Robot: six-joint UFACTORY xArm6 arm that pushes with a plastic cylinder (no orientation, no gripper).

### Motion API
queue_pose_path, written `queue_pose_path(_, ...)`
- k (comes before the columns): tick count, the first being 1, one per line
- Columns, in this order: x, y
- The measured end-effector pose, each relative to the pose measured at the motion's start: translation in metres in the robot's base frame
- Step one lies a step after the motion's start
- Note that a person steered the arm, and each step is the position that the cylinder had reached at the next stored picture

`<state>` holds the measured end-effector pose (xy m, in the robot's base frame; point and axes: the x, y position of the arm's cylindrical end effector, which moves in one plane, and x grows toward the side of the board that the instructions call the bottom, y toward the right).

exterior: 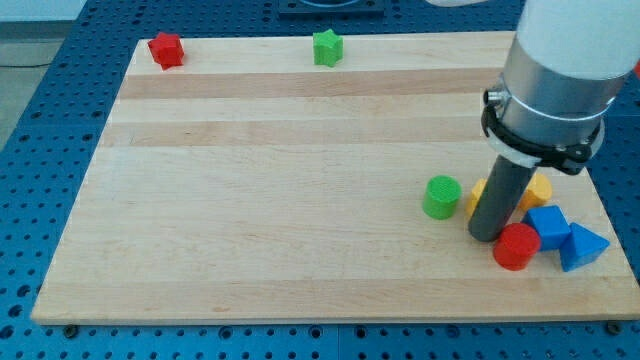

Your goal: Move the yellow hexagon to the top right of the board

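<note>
arm comes in from the view's top right, rod hanging pretty much straight down with my tip planted low on the view's right side

The surface is pale striped wood on a blue perforated base. Far left is a red star block, then a green star block. Near right: green cylinder, red cylinder, two blue blocks, yellow pieces.

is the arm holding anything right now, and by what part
Nothing is held. My tip only rests against the yellow hexagon block, beside the red cylinder block.
</note>
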<state>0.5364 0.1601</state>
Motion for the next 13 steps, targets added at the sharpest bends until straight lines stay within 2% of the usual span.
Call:
queue_pose_path(2, -0.016, 0.000)
queue_pose_path(5, -0.080, 0.004)
queue_pose_path(7, -0.074, 0.050)
queue_pose_path(8, -0.078, 0.055)
queue_pose_path(10, -0.131, 0.043)
queue_pose_path(13, -0.178, 0.007)
